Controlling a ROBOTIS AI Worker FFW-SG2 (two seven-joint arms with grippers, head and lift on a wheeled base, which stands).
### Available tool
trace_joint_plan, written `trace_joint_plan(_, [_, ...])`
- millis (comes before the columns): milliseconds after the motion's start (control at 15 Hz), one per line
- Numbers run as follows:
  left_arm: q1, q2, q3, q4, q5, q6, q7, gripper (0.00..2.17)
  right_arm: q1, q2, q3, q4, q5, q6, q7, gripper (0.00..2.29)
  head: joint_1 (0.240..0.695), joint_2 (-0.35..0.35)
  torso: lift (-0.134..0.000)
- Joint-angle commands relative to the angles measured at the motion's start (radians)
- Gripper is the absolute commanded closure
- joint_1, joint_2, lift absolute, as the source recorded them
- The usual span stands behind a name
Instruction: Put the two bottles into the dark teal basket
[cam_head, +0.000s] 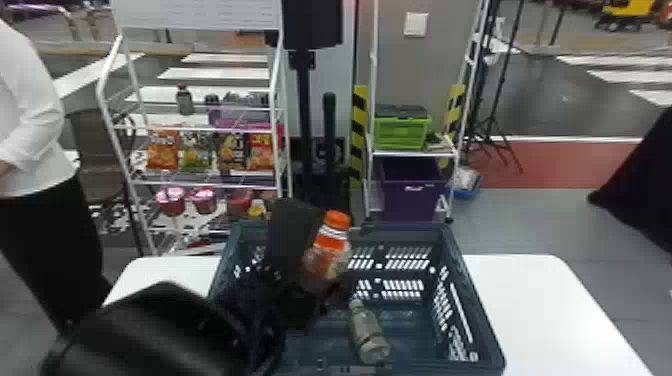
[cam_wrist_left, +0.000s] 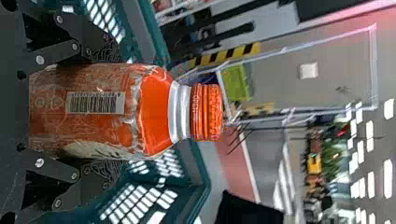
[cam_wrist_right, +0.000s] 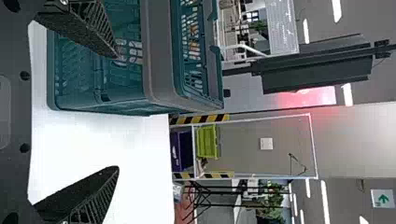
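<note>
My left gripper (cam_head: 305, 280) is over the left half of the dark teal basket (cam_head: 480, 310), holding the orange-capped bottle (cam_head: 331, 242) with its cap up. In the left wrist view the left gripper (cam_wrist_left: 93, 112) is shut on that orange bottle (cam_wrist_left: 154, 109), one finger at each side. A second, greyish bottle (cam_head: 367, 332) lies on the basket floor. The right gripper (cam_wrist_right: 114, 112) stands open in the right wrist view, nothing between its fingers, beside the basket (cam_wrist_right: 159, 56).
The basket stands on a white table (cam_head: 555, 305). Behind it are a snack shelf (cam_head: 200, 182) at the left and a rack with a green crate (cam_head: 402, 132). A person stands at the far left.
</note>
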Motion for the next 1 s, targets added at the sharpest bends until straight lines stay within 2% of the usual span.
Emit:
trace_joint_plan(0, [-0.142, -0.019, -0.03, 0.19, -0.004, 0.059, -0.08, 2.14, -0.019, 0.0, -0.002, 0.021, -0.001, 0.031, 0.001, 0.02, 0.499, 0.0, 0.0])
trace_joint_plan(133, [-0.245, -0.045, -0.047, 0.348, -0.03, 0.148, -0.195, 2.14, -0.027, 0.0, 0.0, 0.041, -0.001, 0.031, 0.001, 0.02, 0.499, 0.0, 0.0])
trace_joint_plan(400, [-0.395, -0.087, -0.089, 0.655, -0.104, 0.17, -0.313, 2.14, -0.033, 0.0, -0.002, 0.055, -0.01, 0.034, 0.001, 0.02, 0.499, 0.0, 0.0])
trace_joint_plan(600, [-0.469, -0.12, -0.109, 0.809, -0.159, 0.173, -0.416, 2.14, -0.042, 0.002, 0.003, 0.065, -0.01, 0.034, 0.001, 0.02, 0.499, 0.0, 0.0])
trace_joint_plan(800, [-0.492, -0.12, -0.109, 0.891, -0.203, 0.173, -0.464, 2.14, -0.043, 0.002, 0.004, 0.068, -0.01, 0.034, 0.001, 0.02, 0.499, 0.0, 0.0])
trace_joint_plan(867, [-0.495, -0.12, -0.107, 0.896, -0.212, 0.173, -0.467, 2.04, -0.043, 0.002, 0.006, 0.07, -0.013, 0.034, 0.001, 0.02, 0.499, 0.0, 0.0])
trace_joint_plan(933, [-0.493, -0.12, -0.105, 0.904, -0.212, 0.17, -0.465, 1.69, -0.045, 0.0, 0.004, 0.072, -0.021, 0.034, 0.001, 0.02, 0.499, 0.0, 0.0])
